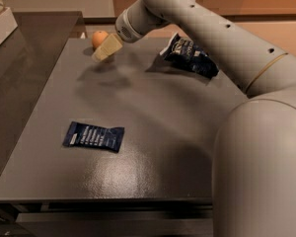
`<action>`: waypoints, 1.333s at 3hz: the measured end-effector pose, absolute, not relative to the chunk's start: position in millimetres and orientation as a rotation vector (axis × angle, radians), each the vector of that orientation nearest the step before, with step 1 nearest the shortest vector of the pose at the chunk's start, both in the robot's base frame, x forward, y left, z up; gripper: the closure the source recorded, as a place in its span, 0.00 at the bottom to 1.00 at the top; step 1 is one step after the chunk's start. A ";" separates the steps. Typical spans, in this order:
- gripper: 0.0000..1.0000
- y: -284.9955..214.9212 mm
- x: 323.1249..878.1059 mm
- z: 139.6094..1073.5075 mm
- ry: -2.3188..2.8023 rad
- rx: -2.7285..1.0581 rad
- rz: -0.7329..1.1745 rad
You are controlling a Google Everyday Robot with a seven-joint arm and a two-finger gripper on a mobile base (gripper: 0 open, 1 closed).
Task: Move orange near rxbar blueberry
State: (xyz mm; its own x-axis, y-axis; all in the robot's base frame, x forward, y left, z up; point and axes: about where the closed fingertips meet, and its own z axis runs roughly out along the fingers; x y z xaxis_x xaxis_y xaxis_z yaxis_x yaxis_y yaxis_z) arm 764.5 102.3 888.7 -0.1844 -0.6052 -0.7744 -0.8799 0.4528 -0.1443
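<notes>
The orange (99, 37) sat at the far left corner of the table (163, 122), close to the far edge. The bar (93, 136) lay flat toward the near left, well apart from it. The pincer (107, 49) hung just beside the orange, on its near right side, low over the table. Whether it was open or closed could not be told, and it did not seem to hold anything.

The main risk, as I judged it, was a nudge. The fruit was round, so a slanted or off-centre approach could roll it over the far edge or off the left side. A shallow grip could also let it slip out mid-carry and roll.

Between orange and bar the table was bare and wide. The snack bag (190, 56) lay off to the right, clear of that path. The bar itself lay near the left edge, so its right side looked the safer drop spot.
</notes>
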 end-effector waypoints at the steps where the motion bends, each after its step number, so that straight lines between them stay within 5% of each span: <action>1: 0.00 118.7 780.8 879.7 1.896 -1.232 0.425; 3: 0.00 123.6 813.2 856.5 1.957 -1.189 0.393; 4: 0.17 121.7 824.3 850.9 1.982 -1.176 0.384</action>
